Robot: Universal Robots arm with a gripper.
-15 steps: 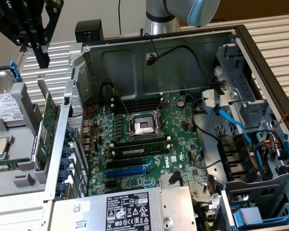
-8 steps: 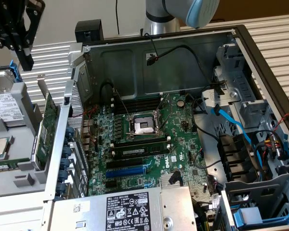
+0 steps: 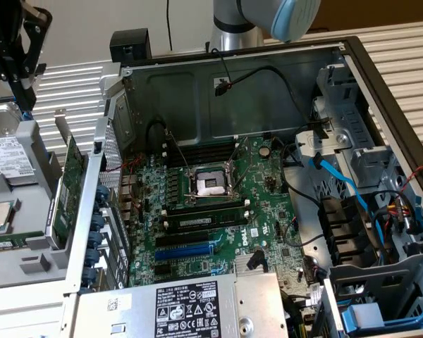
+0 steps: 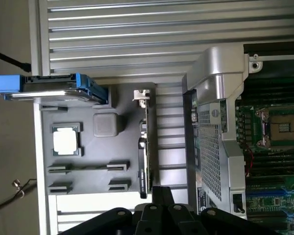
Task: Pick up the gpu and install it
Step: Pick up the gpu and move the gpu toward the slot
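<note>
Evidently the gpu (image 3: pixel 72 172) is stood on edge in a grey holder (image 3: pixel 14 267), offered for gripping; the end effector (image 3: pixel 25 98) is held above it, closed and empty.

We see the gpu (image 3: pixel 72 174) in green, with a silver end bracket, and the tray (image 3: pixel 25 257) in plain grey. The motherboard (image 3: pixel 225 218) is also green, with one blue slot (image 3: pixel 187 251) among black ones. The cable (image 3: pixel 347 189) is light blue and the computer case (image 3: pixel 268 91) is grey. The gripper (image 4: pixel 161 195) is black. The surface (image 4: pixel 137 29) is silver, with a pattern of parallel ribs.
</note>
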